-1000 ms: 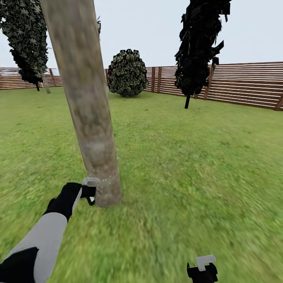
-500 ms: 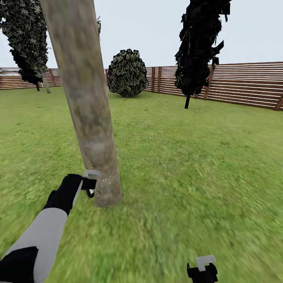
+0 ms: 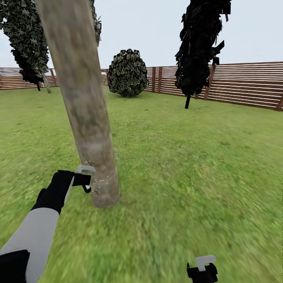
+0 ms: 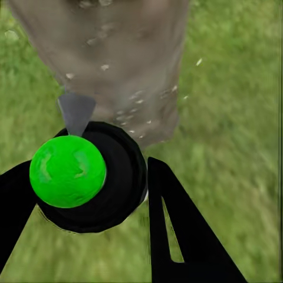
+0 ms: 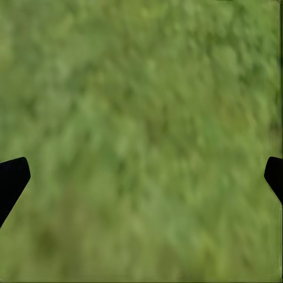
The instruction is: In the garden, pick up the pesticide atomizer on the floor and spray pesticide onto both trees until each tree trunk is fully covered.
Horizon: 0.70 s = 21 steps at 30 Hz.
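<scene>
A thick, mottled grey-brown tree trunk (image 3: 84, 114) leans up from the grass lawn (image 3: 188, 165) just ahead of me. At its base my left gripper (image 3: 80, 181) is shut on the pesticide atomizer (image 3: 85, 172). In the left wrist view the atomizer (image 4: 76, 174) is a black body with a bright green top, its grey nozzle aimed at the trunk (image 4: 112, 59). Pale spray specks dot the bark (image 3: 98, 182) there. My right gripper (image 3: 202, 269) hangs low over the grass at the right, open and holding nothing (image 5: 141, 177).
A brown slatted fence (image 3: 243, 84) rings the lawn. A dark slim tree (image 3: 198, 47) stands at the back right, a round bush (image 3: 126, 72) at the back middle, and a farther tree with a thin pale trunk (image 3: 46, 84) at the back left.
My left gripper has risen a little along the trunk's base with the atomizer and drifted slightly left. The right arm has not moved.
</scene>
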{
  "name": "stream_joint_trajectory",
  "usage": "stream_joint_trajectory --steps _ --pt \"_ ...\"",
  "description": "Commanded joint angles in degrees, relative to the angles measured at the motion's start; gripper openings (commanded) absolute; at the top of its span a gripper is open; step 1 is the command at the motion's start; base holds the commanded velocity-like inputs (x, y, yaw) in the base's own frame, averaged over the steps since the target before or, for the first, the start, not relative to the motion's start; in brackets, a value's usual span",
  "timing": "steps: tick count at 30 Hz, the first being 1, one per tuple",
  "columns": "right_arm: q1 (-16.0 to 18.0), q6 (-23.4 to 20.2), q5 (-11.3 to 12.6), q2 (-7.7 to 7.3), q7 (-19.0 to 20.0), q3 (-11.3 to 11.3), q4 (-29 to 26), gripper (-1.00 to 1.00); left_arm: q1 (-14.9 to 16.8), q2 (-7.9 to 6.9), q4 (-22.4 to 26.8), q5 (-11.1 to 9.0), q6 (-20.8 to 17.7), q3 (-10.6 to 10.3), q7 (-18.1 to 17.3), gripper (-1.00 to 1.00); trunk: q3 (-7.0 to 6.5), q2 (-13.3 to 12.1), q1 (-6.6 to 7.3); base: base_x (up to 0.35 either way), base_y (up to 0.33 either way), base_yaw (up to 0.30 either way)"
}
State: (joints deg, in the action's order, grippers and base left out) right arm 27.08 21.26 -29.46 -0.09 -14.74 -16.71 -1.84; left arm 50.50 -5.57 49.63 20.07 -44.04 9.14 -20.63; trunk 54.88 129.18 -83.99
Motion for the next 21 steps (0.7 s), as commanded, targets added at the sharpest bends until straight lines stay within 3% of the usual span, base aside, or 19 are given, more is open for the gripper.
stream_joint_trajectory --steps 1,17,21 --pt "0.04 0.18 -0.6 0.0 -0.2 -0.43 0.12 1.0 0.04 0.03 0.08 0.58 -0.13 0.16 -0.55 -1.0 0.05 0.02 0.0 0.103 -0.27 0.007" --pt "0.06 0.14 -0.6 0.0 -0.22 -0.43 0.08 1.0 -0.11 -0.74 -0.14 0.62 -0.09 0.53 -0.37 -1.0 0.05 0.02 0.0 0.117 -0.272 0.002" --pt "0.05 0.17 -0.6 0.0 -0.22 -0.43 0.08 1.0 -0.14 -0.76 -0.34 0.6 -0.09 0.53 -0.36 -1.0 0.05 0.02 0.0 0.107 -0.272 0.185"
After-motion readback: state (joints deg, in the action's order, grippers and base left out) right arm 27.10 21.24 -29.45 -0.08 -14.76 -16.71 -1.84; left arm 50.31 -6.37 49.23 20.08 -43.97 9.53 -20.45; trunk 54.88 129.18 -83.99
